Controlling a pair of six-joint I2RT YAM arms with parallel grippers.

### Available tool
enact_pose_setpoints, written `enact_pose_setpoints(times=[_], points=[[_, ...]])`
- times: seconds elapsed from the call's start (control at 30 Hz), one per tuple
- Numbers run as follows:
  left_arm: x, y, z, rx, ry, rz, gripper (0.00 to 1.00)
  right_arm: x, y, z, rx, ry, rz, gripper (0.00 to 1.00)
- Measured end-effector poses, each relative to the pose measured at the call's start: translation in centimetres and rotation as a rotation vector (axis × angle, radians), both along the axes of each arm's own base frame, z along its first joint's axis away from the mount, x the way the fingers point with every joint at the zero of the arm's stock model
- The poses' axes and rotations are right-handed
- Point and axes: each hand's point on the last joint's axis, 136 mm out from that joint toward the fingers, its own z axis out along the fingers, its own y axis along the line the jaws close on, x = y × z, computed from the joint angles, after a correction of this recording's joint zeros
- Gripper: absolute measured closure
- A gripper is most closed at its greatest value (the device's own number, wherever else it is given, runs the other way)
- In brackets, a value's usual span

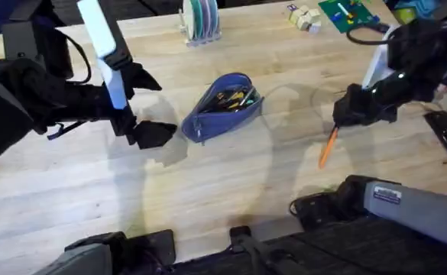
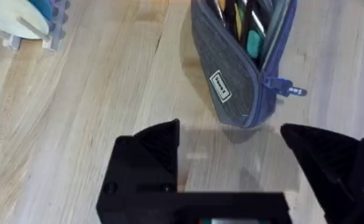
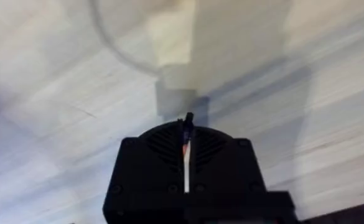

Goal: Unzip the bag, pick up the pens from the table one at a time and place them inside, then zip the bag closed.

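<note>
Right tool (image 1: pixel 336 127) pinches the orange pen (image 1: pixel 327 148) upright for dropping into the unzipped bag (image 1: pixel 225 107); left tool (image 2: pixel 231 155) waits released beside it.

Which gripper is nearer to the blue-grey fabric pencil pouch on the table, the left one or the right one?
The left. The left gripper is open just beside the blue-grey fabric pencil pouch, by its zipper end. The right gripper is farther away on the other side, shut on the orange pen.

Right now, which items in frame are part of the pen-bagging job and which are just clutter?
Job:
- blue-grey fabric pencil pouch, unzipped, pens inside
- orange stick pen, in the right gripper
- left gripper, open

Clutter:
- rack of discs
- green circuit board
- small wooden blocks
</note>
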Motion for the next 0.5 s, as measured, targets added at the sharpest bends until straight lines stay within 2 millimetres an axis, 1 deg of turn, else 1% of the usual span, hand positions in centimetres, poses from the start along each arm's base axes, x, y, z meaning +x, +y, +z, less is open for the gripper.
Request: enact_pose_setpoints(times=[0.33, 0.43, 0.5], points=[[0.0, 0.0, 0.0, 0.000, 0.000, 0.000, 0.008, 2.2, -1.2, 3.5, -0.113, -0.159, 0.100, 0.969], [0.0, 0.0, 0.0, 0.000, 0.000, 0.000, 0.008, 3.4, -1.4, 5.0, -0.162, -0.228, 0.153, 0.969], [0.0, 0.0, 0.0, 0.000, 0.000, 0.000, 0.008, 4.4, -1.0, 6.2, -0.197, -0.288, 0.205, 0.969]])
